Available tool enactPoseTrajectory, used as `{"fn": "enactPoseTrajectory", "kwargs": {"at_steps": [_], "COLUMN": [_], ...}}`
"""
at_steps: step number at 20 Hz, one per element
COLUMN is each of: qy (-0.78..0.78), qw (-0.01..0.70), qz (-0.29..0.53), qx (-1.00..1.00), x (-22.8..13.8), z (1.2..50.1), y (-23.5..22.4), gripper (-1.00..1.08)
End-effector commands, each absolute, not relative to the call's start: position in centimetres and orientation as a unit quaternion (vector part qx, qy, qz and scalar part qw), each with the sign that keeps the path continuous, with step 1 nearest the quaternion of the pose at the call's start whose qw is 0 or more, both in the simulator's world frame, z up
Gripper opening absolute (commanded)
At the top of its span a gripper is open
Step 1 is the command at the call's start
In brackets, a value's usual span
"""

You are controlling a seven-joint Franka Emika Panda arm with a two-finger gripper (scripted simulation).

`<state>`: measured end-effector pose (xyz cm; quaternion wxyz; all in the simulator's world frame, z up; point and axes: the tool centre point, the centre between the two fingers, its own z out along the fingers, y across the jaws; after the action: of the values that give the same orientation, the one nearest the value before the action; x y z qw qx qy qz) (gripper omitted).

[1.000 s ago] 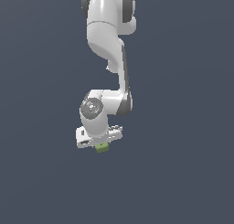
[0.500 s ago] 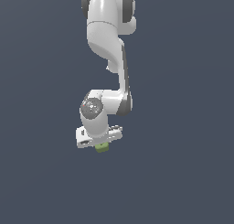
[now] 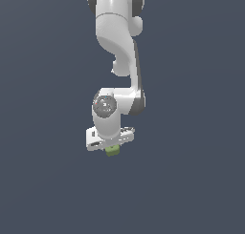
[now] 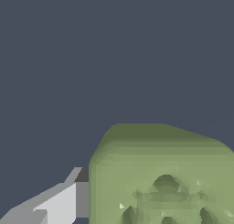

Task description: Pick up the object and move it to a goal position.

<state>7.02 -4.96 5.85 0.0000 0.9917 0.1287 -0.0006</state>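
The olive-green cube (image 3: 113, 151) hangs just under the white arm's hand in the exterior view, small against the gripper (image 3: 112, 150). The gripper is shut on it and holds it in the air against a plain dark grey background. In the wrist view the cube (image 4: 160, 177) fills much of the picture, its rounded edges and pitted face showing. One grey finger (image 4: 59, 202) presses against the cube's side; the other finger is out of that picture. No goal marker shows.
The white arm (image 3: 117, 61) comes down from the exterior view's top, with its elbow joint (image 3: 105, 105) above the hand. Nothing else shows but the even dark grey background.
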Motion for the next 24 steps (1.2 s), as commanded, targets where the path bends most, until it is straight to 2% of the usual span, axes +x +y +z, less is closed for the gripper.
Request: {"fn": "enactPoseTrajectory", "kwargs": {"at_steps": [1,18,24], "qy": [0.129,0.129,0.129], "qw": [0.000,0.001,0.001], "qz": [0.000,0.000,0.000], "qx": [0.992,0.992,0.992], "x": [6.5,1.5,0.5], "z": [7.0,18.3,21.3], "y": [-3.4,12.7,16.9], "gripper": [-1.00,-1.00,-1.00]}}
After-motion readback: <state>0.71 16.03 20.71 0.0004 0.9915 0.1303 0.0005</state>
